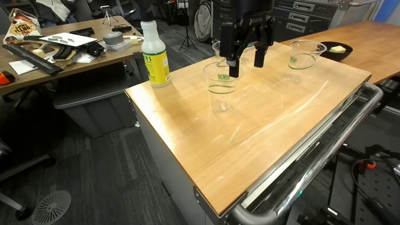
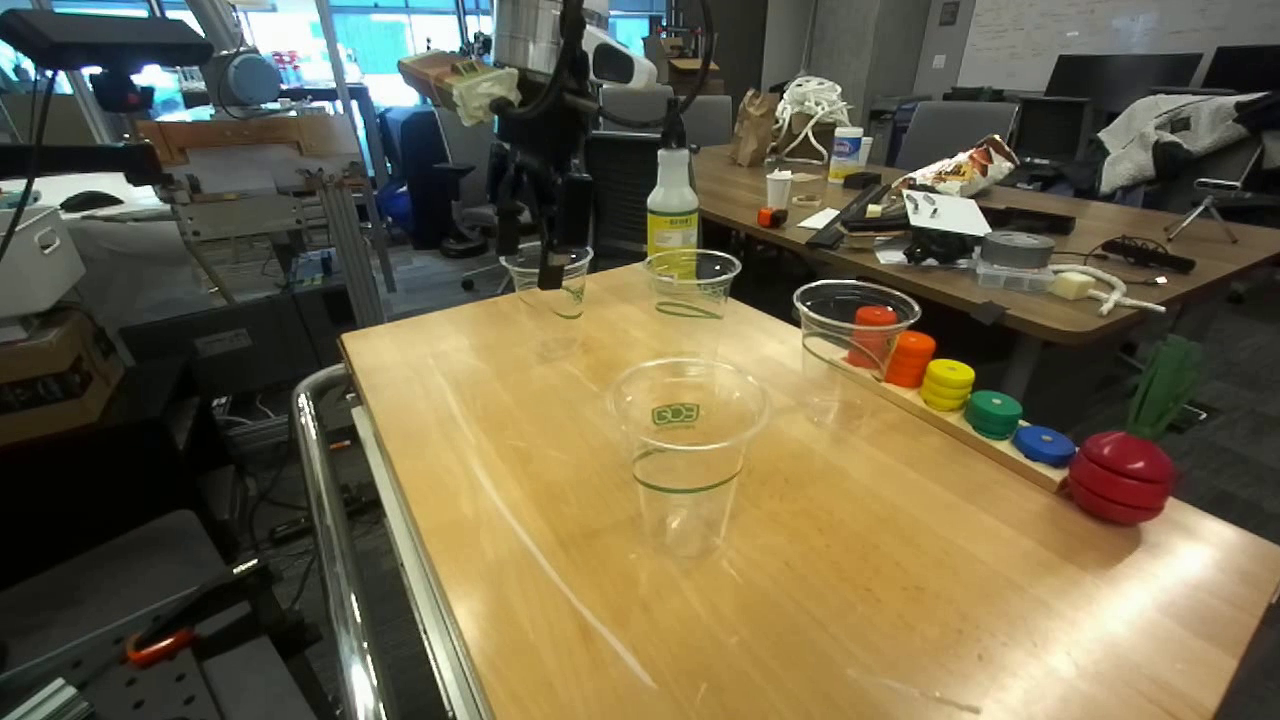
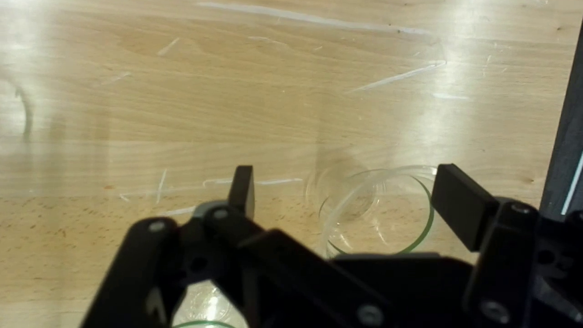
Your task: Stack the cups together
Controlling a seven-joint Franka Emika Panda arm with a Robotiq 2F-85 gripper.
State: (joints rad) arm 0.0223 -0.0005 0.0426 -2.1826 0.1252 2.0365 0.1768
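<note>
Claw (image 1: 246, 65) spread wide, nothing gripped; hangs by the mouth of the nearest cup (image 1: 221, 92), likely placed so the gap can take its wall. One fingertip (image 1: 234, 72) overlaps the rim; touching or above, can't tell. Cup stands upright on the worktop (image 1: 243, 147). Wrist view has it off-centre, towards the right of my gap, so I'd shift before squeezing. Bottle (image 1: 158, 67) at left, by the corner, presumably parked out of the way. Farther, to the right: second cup (image 1: 302, 59), mouth up, well apart, fit to receive another. Farther still, two partly behind me, clearer in an exterior view: third cup (image 2: 692, 290), and fourth cup (image 2: 835, 355) beside the ring toy (image 2: 947, 385). All single, none nested; I judge the step as lining up a first pick. Far right, bowl (image 1: 339, 57) on another table (image 1: 372, 37), not my job.
</note>
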